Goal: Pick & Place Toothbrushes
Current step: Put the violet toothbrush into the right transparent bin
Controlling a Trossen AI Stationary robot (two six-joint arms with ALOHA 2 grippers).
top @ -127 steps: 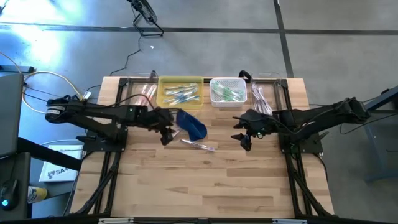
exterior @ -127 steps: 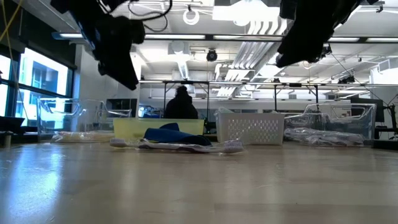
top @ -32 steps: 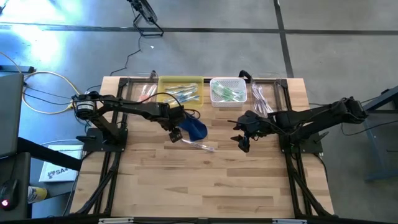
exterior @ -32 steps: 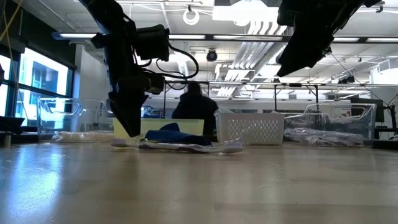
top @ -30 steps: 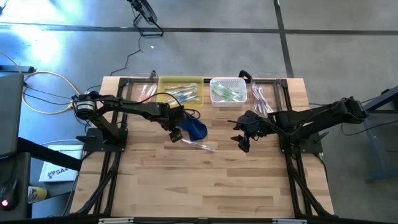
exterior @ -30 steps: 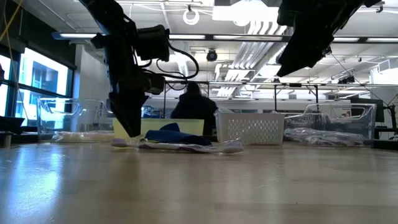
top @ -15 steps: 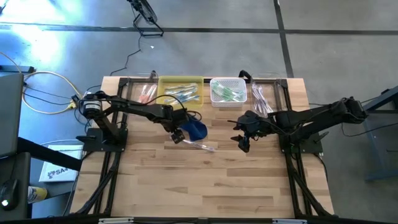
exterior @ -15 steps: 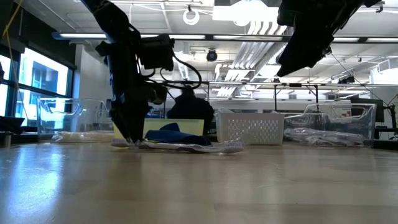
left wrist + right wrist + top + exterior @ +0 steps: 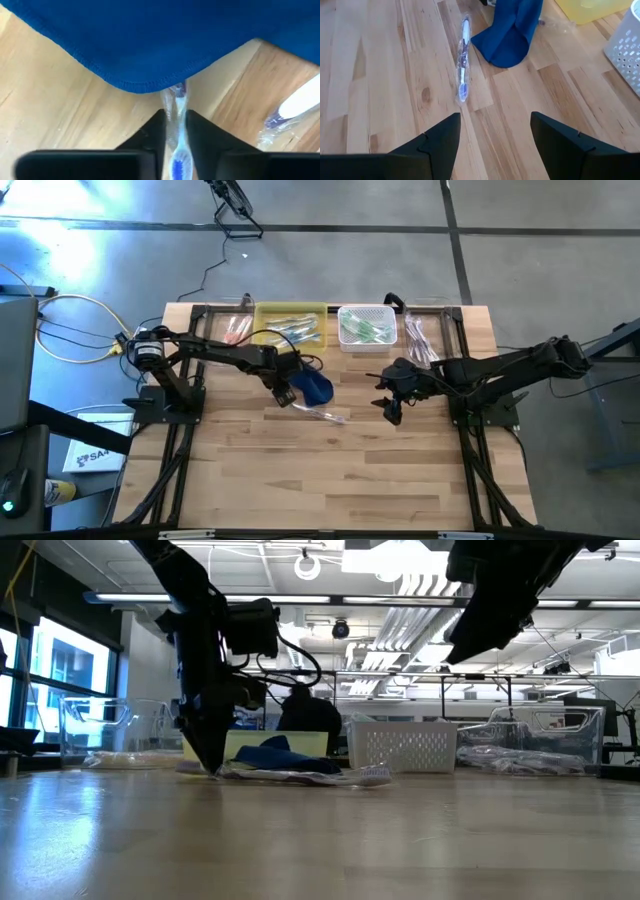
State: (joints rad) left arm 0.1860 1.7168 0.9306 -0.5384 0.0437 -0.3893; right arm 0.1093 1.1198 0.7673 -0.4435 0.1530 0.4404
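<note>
Blue fabric fills the top of the left wrist view: the hem of the dark blue pouch (image 9: pixel 165 40) runs across it, and from under that hem a clear-wrapped toothbrush (image 9: pixel 176 125) with a blue and white handle pokes out onto the wooden table (image 9: pixel 60 110). The left gripper (image 9: pixel 175 131) has its two dark fingers closing in on either side of that brush, near the pouch's edge. None of this can be made out from above; the high view shows only the left gripper (image 9: pixel 285 393) sitting at the pouch (image 9: pixel 314 386) on its left side.

The right wrist view gives what the left one lacks: most of the pouch (image 9: pixel 512 31), and a second wrapped toothbrush (image 9: pixel 463 59) lying loose on the boards just beside it, touching nothing. The right gripper (image 9: pixel 494 130) hangs above the table with its fingers spread wide, well clear of the pouch.

Only the low view shows height: the left arm's tip is down at table level by the pouch (image 9: pixel 275 754), while the right gripper (image 9: pixel 478 625) stays high.

Beyond the pouch, at the table's far edge, the high view shows a yellow tray (image 9: pixel 262 338) and a white basket (image 9: pixel 390 330), each holding more toothbrushes, probably with green accents in the basket. A person (image 9: pixel 308 718) shows behind them in the low view.
</note>
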